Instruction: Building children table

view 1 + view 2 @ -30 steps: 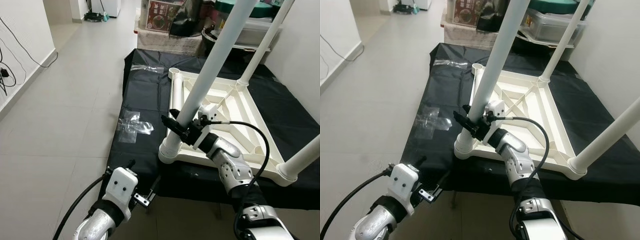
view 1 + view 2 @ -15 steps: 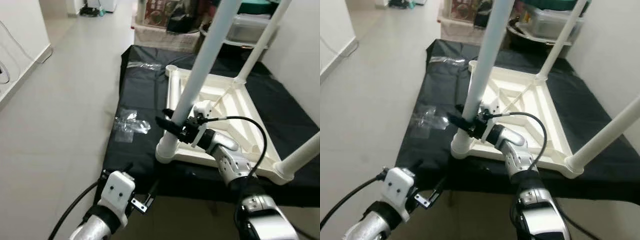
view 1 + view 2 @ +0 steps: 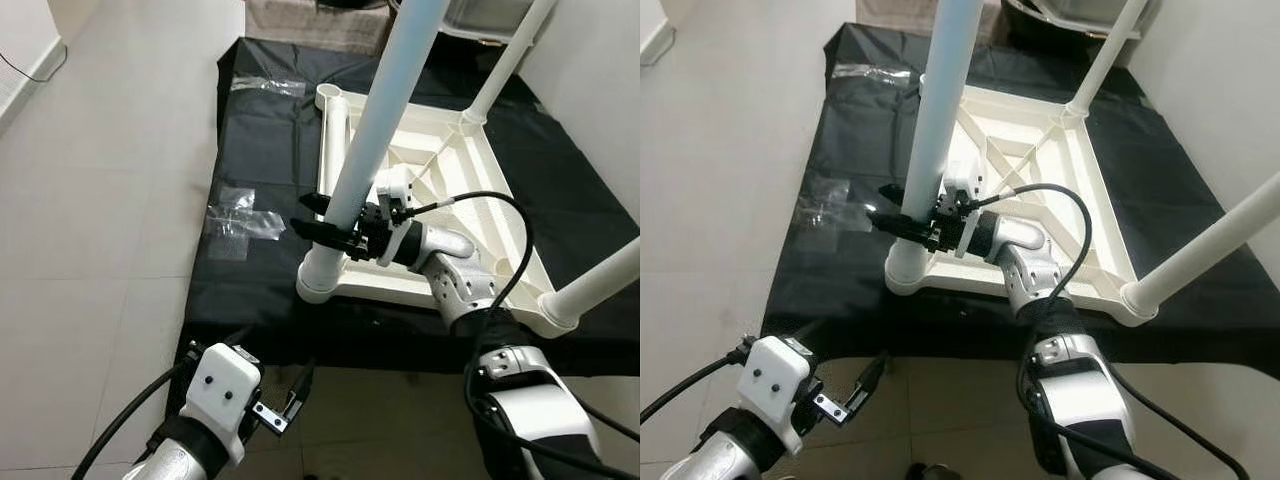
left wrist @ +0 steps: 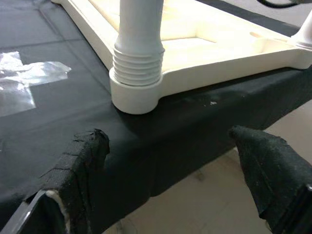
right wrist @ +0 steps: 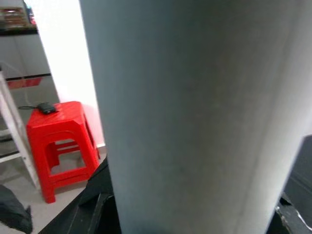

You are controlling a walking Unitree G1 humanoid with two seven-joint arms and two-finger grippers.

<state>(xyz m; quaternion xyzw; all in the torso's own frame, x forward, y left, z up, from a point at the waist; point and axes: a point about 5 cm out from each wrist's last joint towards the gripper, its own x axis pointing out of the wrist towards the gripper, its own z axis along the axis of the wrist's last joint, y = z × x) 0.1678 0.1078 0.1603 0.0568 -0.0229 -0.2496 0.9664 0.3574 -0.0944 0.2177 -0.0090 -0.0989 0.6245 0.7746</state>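
The white children's table lay upside down on a black sheet over a raised table top. Its legs stuck up in the air.

The right gripper was at the near leg, just above the leg's ribbed base. One black finger sat on each side of the leg, and the two fingers were closed around it. In the right wrist view the pale leg stood right between the fingers, with a red stool far behind it.

The left gripper hung low, near the edge of the black sheet. Its fingers were spread wide and held nothing. The ribbed base stood just past them. A scrap of clear plastic lay flat on the sheet, beside the table.
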